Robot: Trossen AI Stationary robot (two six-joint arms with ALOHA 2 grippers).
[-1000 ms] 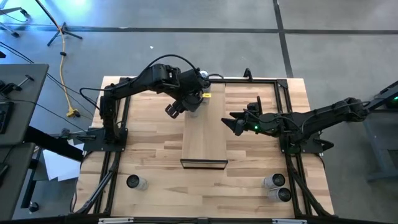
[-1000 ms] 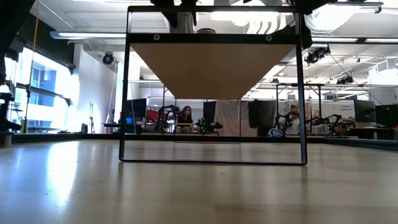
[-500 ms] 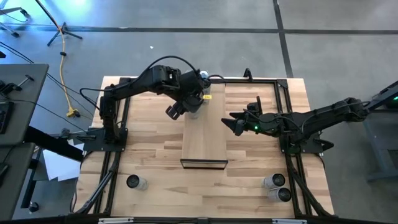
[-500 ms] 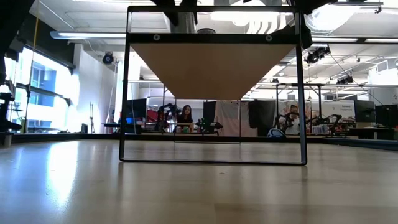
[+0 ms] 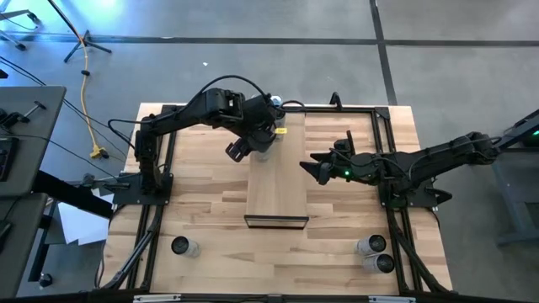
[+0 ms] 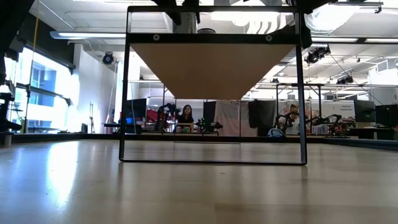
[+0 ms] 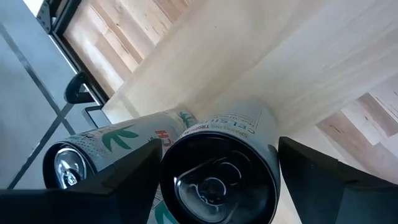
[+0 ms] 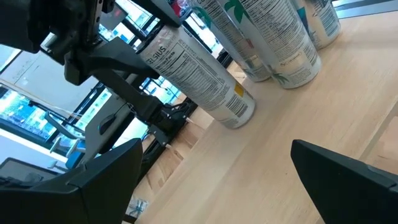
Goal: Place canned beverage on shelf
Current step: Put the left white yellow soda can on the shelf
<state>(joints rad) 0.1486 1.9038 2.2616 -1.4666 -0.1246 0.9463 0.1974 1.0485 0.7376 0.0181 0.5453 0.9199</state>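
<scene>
Left gripper (image 5: 258, 143) straddles the can (image 7: 219, 165) standing at the shelf's (image 5: 276, 181) far left corner beside another can (image 7: 112, 149); fingers part-open around it, contact unclear, likely mid-release. Right gripper (image 5: 310, 165) waits wide open, empty, off the shelf's right edge.

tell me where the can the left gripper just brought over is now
In the high view the can stands on the shelf at its far end, between the left gripper fingers, beside another can seen in the left wrist view.

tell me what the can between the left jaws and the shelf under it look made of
Silver printed beverage can: apparently thin metal, judging by its shiny concave end and glossy printed wall. Long pale shelf: looks like smooth light wood with a faint grain, matte; possibly a veneer.
</scene>
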